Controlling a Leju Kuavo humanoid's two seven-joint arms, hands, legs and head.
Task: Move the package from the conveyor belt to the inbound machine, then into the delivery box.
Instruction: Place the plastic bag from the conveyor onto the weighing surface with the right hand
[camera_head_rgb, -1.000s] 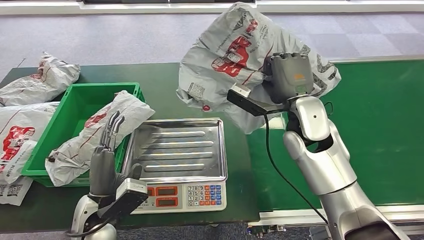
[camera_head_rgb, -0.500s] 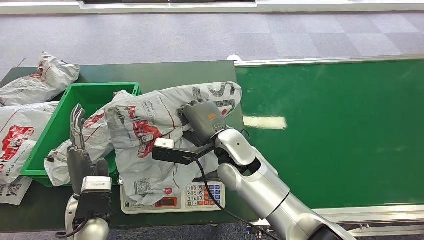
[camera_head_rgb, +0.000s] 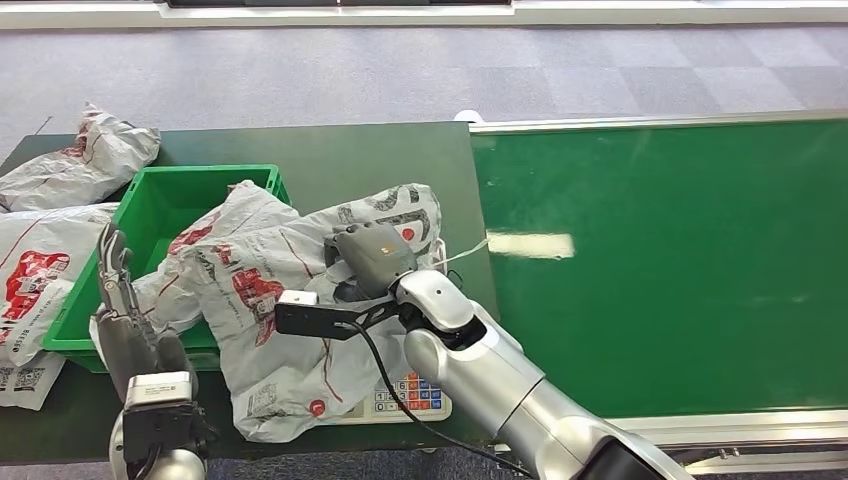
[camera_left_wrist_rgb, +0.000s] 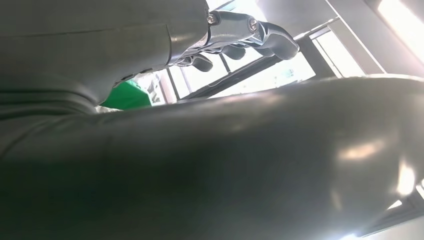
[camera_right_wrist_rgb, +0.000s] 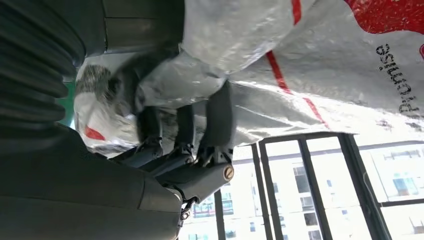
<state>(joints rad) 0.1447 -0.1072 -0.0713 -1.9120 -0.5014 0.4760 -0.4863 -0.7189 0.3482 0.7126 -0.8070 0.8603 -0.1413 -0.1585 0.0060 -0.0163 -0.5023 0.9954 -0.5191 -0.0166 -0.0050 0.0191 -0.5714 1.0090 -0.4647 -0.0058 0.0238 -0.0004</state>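
The grey plastic mailer package with red print (camera_head_rgb: 290, 330) covers nearly all of the silver weighing scale (camera_head_rgb: 405, 398); only a corner of its keypad shows, and the tray and display are hidden. The same package overlaps the near corner of the green plastic crate (camera_head_rgb: 150, 205) and part of a second grey mailer (camera_head_rgb: 205, 240) lying in it. The fingers (camera_right_wrist_rgb: 215, 125) of the right hand (camera_head_rgb: 368, 258) are partly buried in folds of the bag. In the left wrist view, a dark blurred surface blocks most of the frame; the left hand (camera_left_wrist_rgb: 240, 35) is cut off and its grip cannot be judged there. Two grey mailers (camera_head_rgb: 35, 270) at the table's left edge are cropped.
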